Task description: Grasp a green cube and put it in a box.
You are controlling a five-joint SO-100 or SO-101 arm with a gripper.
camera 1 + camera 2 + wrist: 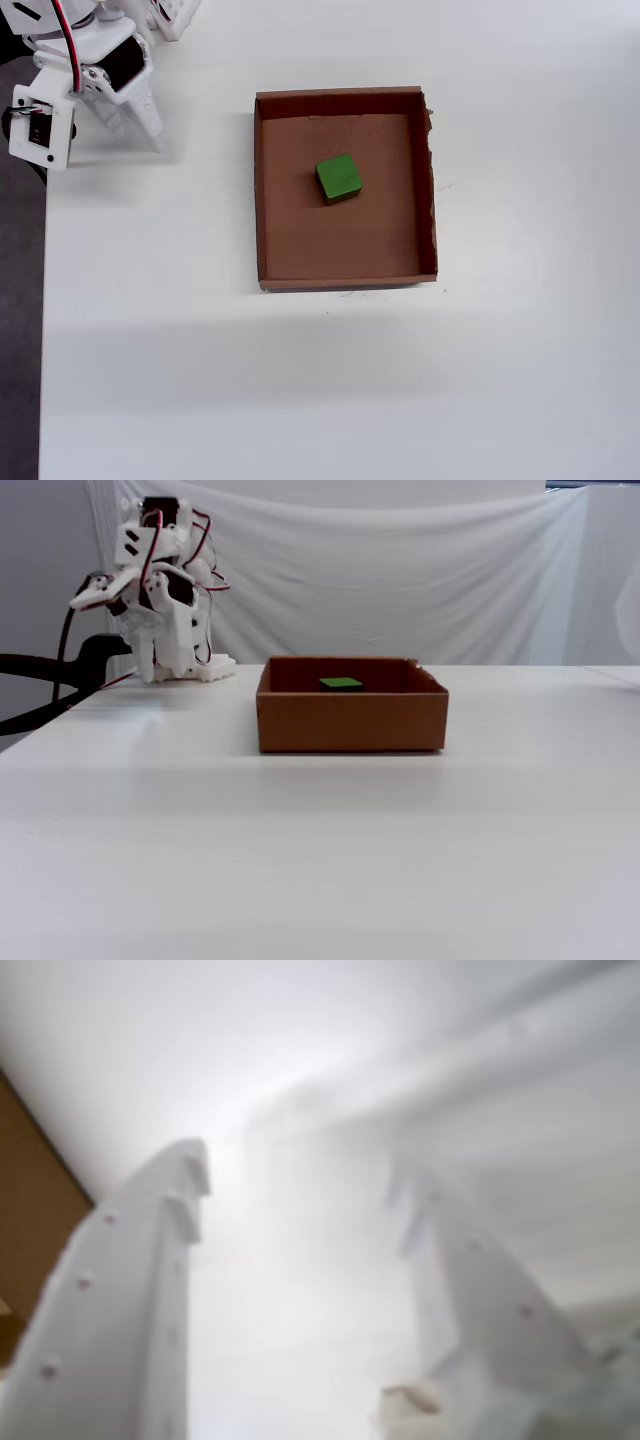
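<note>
Now the green cube (338,178) sits on the floor of the box (345,268), a little above the middle in the overhead view, not touching any wall. Over on the left, the white gripper (300,1195) is folded up by the robot's base, well apart from the box. Its two fingers (130,1290) are spread apart and hold nothing. Everything rests on a white table (300,390).

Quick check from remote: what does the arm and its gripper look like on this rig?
The arm is white printed plastic with black servo blocks showing, and red and black wires looping along its joints. The gripper has two white tapered fingers with notched tips and small reddish dots along their faces. No readable markings.
</note>
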